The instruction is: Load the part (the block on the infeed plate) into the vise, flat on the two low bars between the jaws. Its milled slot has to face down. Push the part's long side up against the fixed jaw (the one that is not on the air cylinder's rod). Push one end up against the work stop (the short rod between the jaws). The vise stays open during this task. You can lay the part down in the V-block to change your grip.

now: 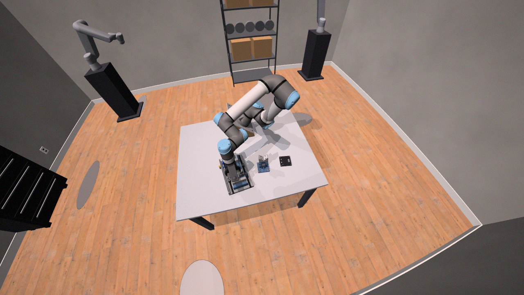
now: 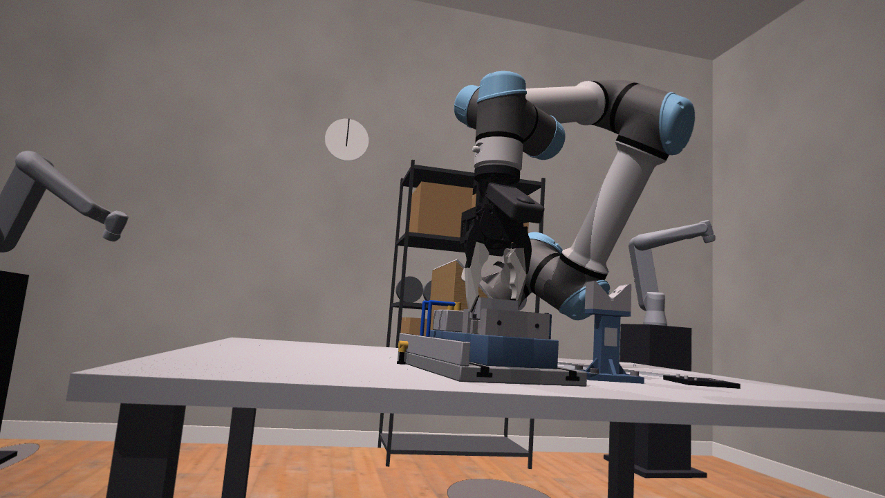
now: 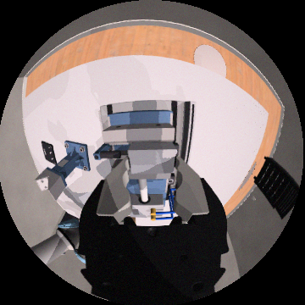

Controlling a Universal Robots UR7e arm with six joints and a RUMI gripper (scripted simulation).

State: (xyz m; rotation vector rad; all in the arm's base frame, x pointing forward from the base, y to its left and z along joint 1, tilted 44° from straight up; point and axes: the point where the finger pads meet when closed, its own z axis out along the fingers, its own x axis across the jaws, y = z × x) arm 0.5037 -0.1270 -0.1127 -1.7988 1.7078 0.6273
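My gripper (image 2: 494, 296) (image 3: 152, 156) points down over the vise (image 1: 240, 184) (image 2: 513, 350) (image 3: 140, 118) and is shut on the grey part (image 2: 498, 304) (image 3: 146, 158). The part is across between the fingers, beside the fixed jaw (image 2: 518, 324) (image 3: 137, 135). Its top stands above that jaw in the exterior view. The fixed jaw hides its lower side there, so the slot and any contact with the low bars cannot be seen. The dark work stop (image 3: 111, 155) reaches in close to the part's left end in the wrist view; whether they touch cannot be told.
The V-block (image 1: 263, 157) (image 2: 608, 301) (image 3: 55, 183) stands on a blue post beside the vise. The black infeed plate (image 1: 283, 164) (image 2: 699, 382) (image 3: 48, 152) lies beyond it, with no block on it. Blue air hoses (image 3: 173, 203) rise beside the vise's cylinder rod (image 3: 143, 188).
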